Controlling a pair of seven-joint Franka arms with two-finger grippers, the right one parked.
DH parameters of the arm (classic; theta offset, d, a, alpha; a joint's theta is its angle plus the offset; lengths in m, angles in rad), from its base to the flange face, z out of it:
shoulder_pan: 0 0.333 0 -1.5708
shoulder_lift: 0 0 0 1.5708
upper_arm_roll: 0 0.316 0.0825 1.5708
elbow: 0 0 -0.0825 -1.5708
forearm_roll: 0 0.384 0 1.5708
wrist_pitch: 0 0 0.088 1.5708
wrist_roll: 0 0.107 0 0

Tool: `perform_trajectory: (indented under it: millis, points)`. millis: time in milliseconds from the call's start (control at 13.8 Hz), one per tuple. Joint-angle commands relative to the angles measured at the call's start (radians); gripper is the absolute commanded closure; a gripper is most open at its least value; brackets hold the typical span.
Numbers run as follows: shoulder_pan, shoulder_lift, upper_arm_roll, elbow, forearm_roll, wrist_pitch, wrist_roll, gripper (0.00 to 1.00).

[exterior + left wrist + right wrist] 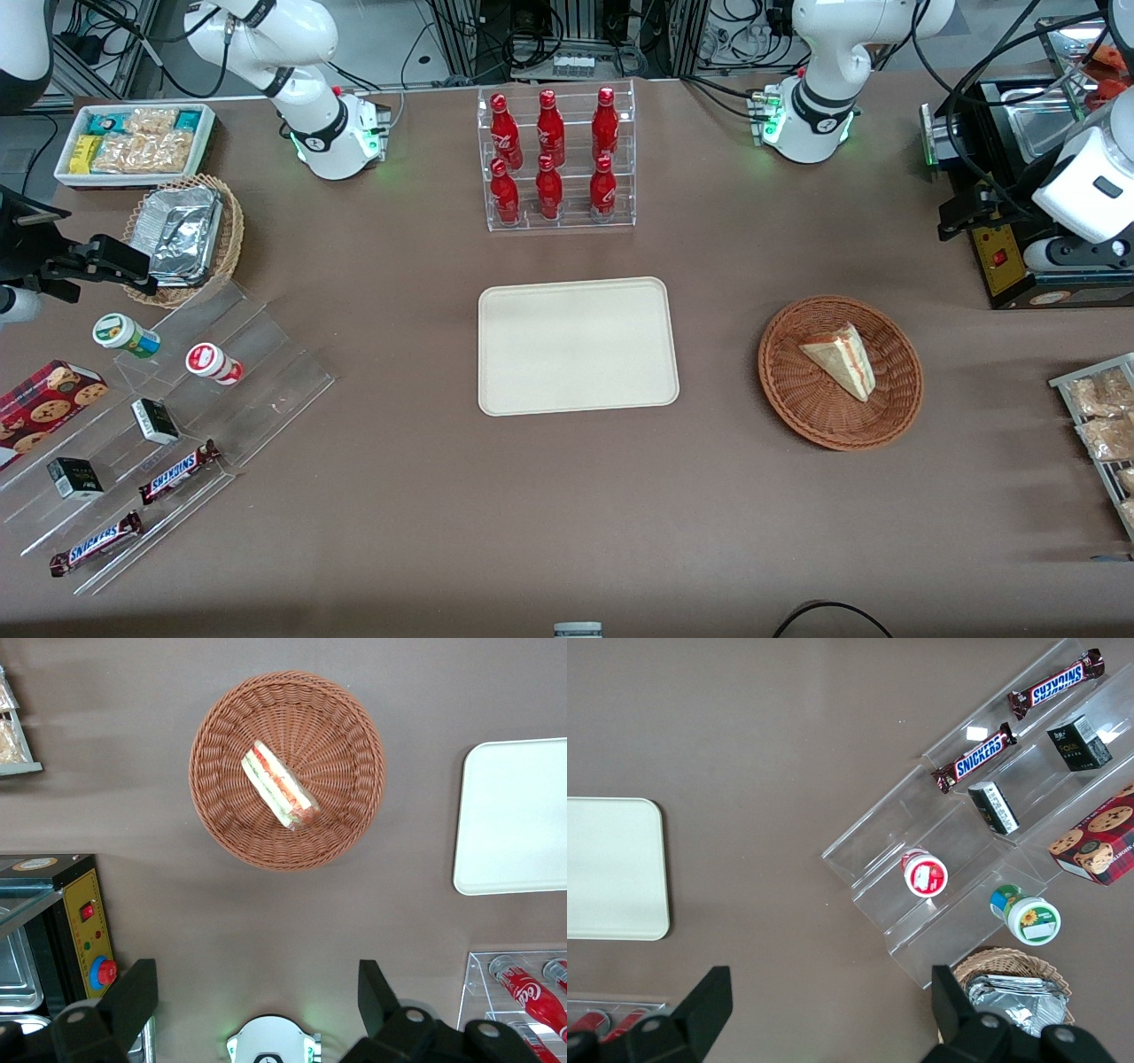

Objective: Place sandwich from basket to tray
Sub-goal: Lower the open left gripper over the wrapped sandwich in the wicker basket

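Note:
The sandwich (842, 359) (279, 784), a pale wedge with red and green layers, lies in the round reddish-brown wicker basket (797, 408) (221, 806). Beside the basket, toward the parked arm's end of the table, lies the cream tray (576, 346) (518, 815) (611, 868) with nothing on it. My gripper (966, 213) (255, 997) hangs high above the table. It is farther from the front camera than the basket and toward the working arm's end. It is open, with nothing between its fingers, and well apart from the sandwich.
A black appliance with a red button (1019, 266) (84, 930) stands under the gripper. A clear rack of red bottles (558, 159) stands farther back than the tray. A wire rack of snack packets (1099, 425) is at the working arm's end. Acrylic steps with snacks (177, 425) and a foil-filled tan basket (186, 235) are at the parked arm's end.

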Motion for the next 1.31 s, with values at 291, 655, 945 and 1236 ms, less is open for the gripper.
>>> perform_trajectory:
  millis: [291,655,945,1236]
  points:
    - [0.004,0.030,0.001,-0.006,0.003,-0.027,-0.007,0.00]
    - [-0.001,0.021,0.000,-0.254,0.040,0.231,-0.134,0.00]
    - [-0.005,-0.001,-0.002,-0.478,0.040,0.529,-0.388,0.00]
    - [-0.028,0.001,-0.010,-0.688,0.039,0.833,-0.650,0.00]
